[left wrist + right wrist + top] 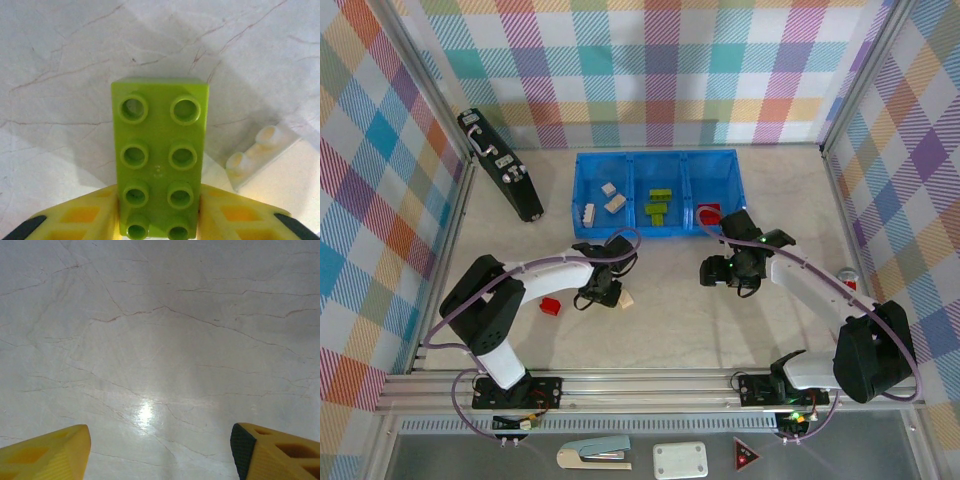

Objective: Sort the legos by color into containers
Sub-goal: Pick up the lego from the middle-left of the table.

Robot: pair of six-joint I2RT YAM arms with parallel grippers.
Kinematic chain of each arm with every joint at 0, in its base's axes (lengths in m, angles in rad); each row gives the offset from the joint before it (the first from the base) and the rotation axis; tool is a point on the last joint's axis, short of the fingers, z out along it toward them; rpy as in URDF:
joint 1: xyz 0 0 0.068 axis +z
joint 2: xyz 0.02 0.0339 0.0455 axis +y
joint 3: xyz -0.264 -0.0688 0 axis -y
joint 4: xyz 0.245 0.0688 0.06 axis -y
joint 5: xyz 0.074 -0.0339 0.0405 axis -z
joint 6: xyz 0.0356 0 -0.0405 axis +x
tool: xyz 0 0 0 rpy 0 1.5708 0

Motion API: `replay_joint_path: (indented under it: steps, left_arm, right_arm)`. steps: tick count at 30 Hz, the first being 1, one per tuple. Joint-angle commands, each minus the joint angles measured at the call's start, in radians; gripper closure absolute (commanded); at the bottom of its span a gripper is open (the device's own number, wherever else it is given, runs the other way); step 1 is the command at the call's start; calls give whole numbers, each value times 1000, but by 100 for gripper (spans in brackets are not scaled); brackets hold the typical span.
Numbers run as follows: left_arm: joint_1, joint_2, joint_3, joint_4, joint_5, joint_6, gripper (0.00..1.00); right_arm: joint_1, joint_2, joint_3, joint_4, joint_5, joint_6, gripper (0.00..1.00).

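Observation:
A lime green lego (160,160) lies studs-up on the table, and my left gripper (159,222) is shut on its near end, with a yellow finger (85,217) pressed against each side. Just right of it lies a cream lego (260,152). From above, the left gripper (603,293) sits in front of the blue tray of containers (655,155), with the cream lego (627,299) beside it and a red lego (550,306) to its left. Cream legos (613,203) fill the left container, green ones (659,206) the middle, a red one (709,212) the right. My right gripper (160,452) is open over bare table, shown from above (712,270).
A black rectangular device (500,165) leans at the back left. A can (847,277) stands by the right arm. Below the front rail lie a white box (680,460) and a red triangle sign (747,455). Plaid walls close in three sides.

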Motion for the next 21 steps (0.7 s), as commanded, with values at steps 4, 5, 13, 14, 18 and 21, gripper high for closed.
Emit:
replay_joint_path:
  steps: [4,5,13,14,18,21]
  left_arm:
    - [11,12,51,-11,-13,19,66]
    - [13,10,60,-16,-12,20,65]
    - [12,20,175,-64,17,29,66]
    - [12,22,195,-69,21,31,66]
    - [11,42,276,-89,32,40,66]
    - [12,70,346,-102,46,45,66]
  right_arm:
    - [7,-12,17,-36,8,18,25]
    - [7,-14,20,-37,7,17,25]
    - [7,-18,40,-62,25,13,25]
    - [7,-20,43,-67,29,12,25]
    - [7,-45,43,-87,45,14,25]
    - [7,-64,41,-104,61,13,25]
